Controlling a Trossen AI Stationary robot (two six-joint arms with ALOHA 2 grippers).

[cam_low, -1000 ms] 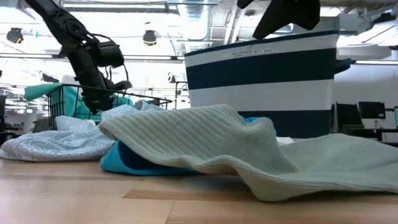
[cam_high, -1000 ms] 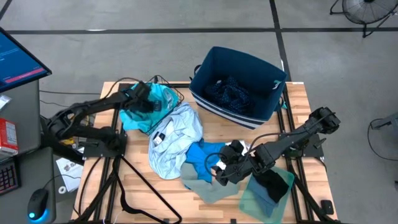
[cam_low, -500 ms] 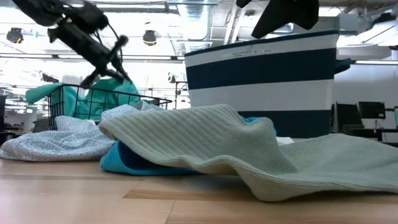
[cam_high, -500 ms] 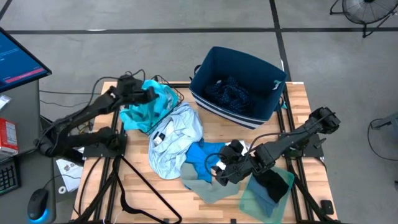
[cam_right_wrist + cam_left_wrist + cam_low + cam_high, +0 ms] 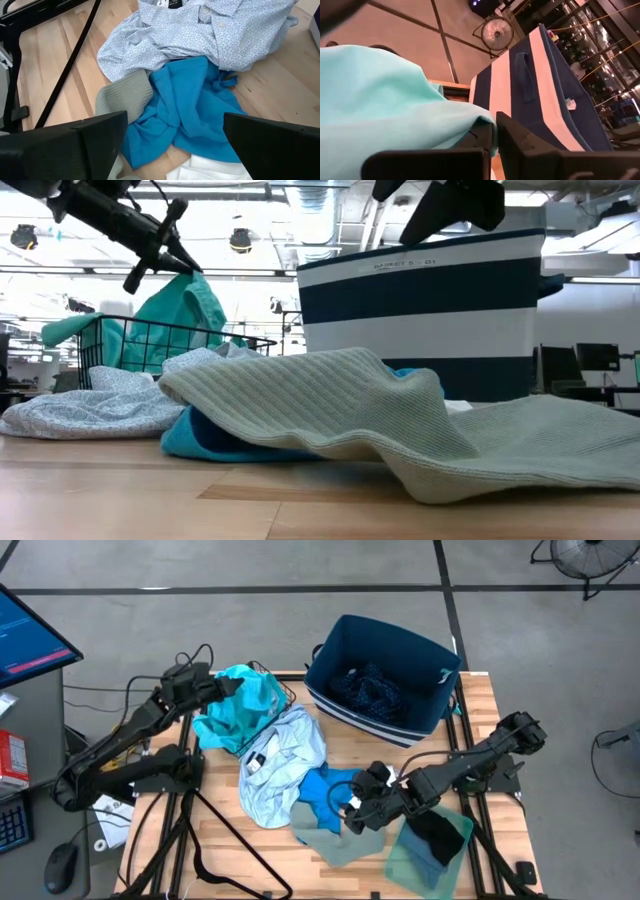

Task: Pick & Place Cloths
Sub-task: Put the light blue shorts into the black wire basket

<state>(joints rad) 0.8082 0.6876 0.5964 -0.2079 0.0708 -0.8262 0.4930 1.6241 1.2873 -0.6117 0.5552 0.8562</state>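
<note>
At the tabletop's far left corner, the left hand (image 5: 228,688) is clenched on a pale turquoise cloth (image 5: 243,707); the low view shows the fabric hanging from the pinched fingers above a black wire basket (image 5: 150,345). The left wrist view confirms the grip, with the cloth's edge caught between the two dark fingers (image 5: 485,142).

Near the middle of the tabletop, the right hand (image 5: 362,808) hovers with its fingers spread wide and nothing between them. Below it lie a bright blue cloth (image 5: 187,107) and a grey ribbed cloth (image 5: 122,97), the grey one partly over the blue. A small white cloth (image 5: 398,780) shows just beside the right hand.

A pale blue-white patterned shirt (image 5: 283,760) lies between the turquoise cloth and the blue one, touching both.

At the far right corner stands the navy fabric bin (image 5: 430,715), with a dark navy patterned cloth (image 5: 370,688) inside it.

At the near right corner lies a translucent green tray (image 5: 405,862), with a small black cloth (image 5: 435,837) resting in it. The grey ribbed cloth ends a little short of the near edge of the tabletop (image 5: 220,855).
</note>
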